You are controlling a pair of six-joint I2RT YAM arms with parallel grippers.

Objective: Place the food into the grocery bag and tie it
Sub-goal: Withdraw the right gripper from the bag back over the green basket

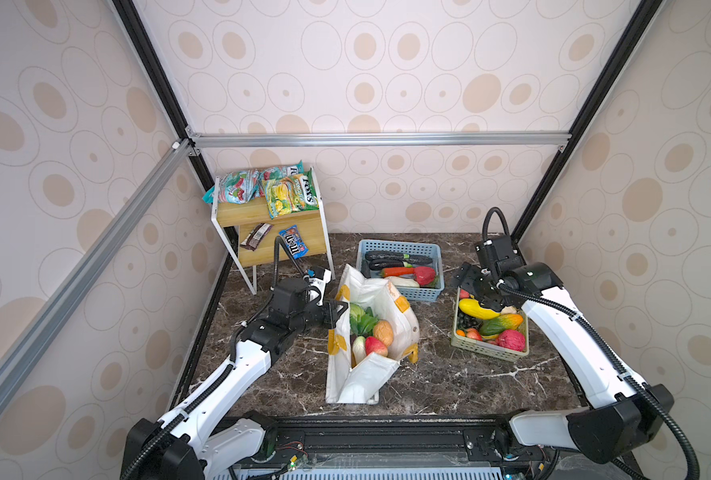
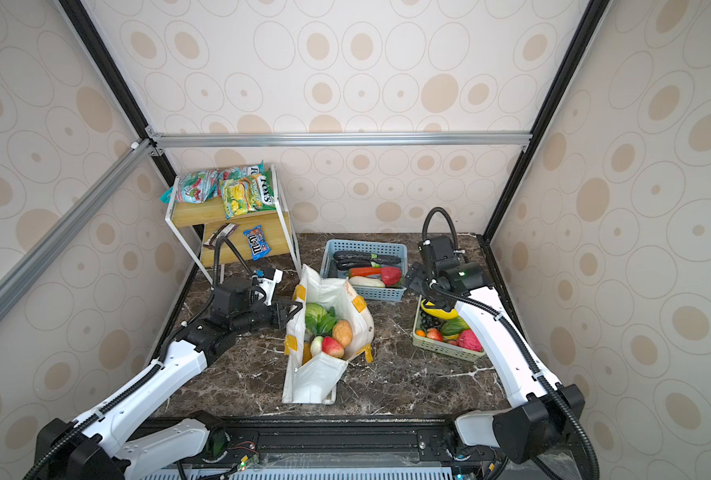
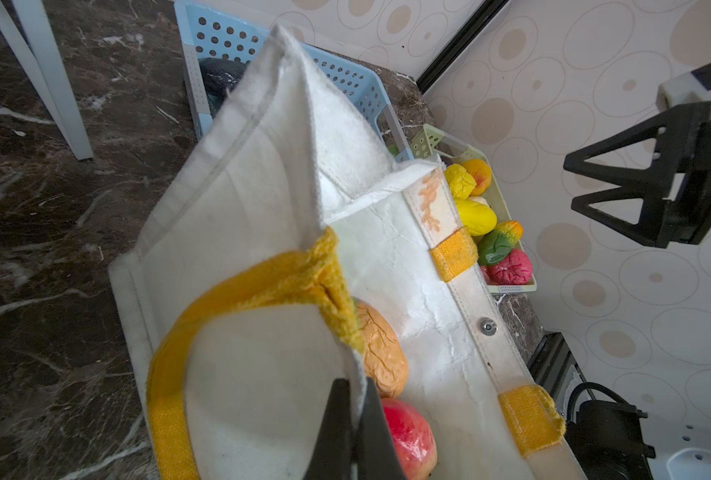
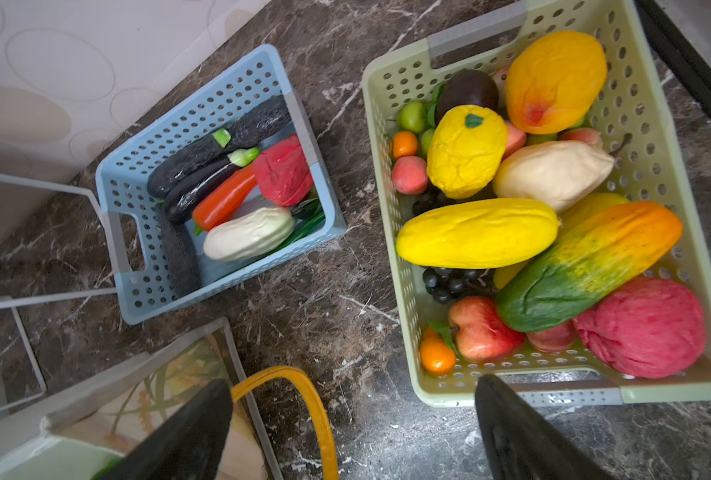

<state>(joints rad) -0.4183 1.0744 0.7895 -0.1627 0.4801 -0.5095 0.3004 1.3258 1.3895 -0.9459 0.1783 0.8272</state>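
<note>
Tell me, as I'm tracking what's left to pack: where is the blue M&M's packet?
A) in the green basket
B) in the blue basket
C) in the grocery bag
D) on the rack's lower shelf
D: the M&M's packet lies on the lower shelf, apart from the grocery bag.

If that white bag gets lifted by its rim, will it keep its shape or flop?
Probably flop: the bag is soft fabric, its walls creased and folded in at the near end. Likely it sags toward the food piled inside. The left gripper, shut on one wall, probably pulls only that side up.
</note>
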